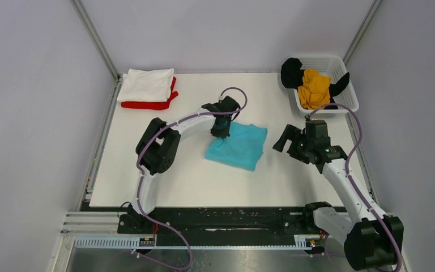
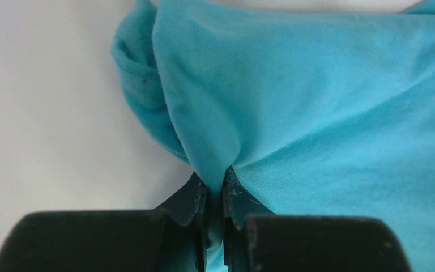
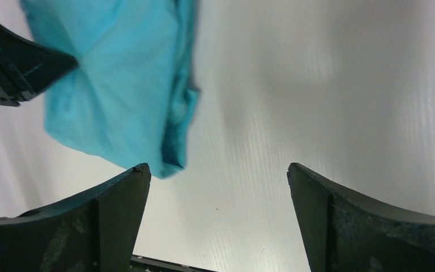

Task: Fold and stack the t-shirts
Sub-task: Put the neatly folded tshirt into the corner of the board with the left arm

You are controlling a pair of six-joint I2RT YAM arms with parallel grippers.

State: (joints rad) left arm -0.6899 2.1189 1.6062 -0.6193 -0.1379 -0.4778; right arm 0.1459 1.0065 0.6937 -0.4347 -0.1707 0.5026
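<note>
Clamped shut with the left gripper (image 2: 215, 192) on a raised pinch of the turquoise t-shirt (image 2: 317, 113), at the middle of its left edge; partly folded, mid-table (image 1: 147, 170). Spread wide and empty at the right gripper (image 3: 218, 187), just right of the shirt. Folded and stacked far left: white t-shirt (image 1: 146, 85) on red t-shirt (image 1: 147, 105). Left to do, seemingly: finishing the turquoise, then mustard-yellow t-shirt (image 1: 314, 89) and black t-shirt (image 1: 290, 72), heaped in the white mesh basket (image 1: 340, 62).
</note>
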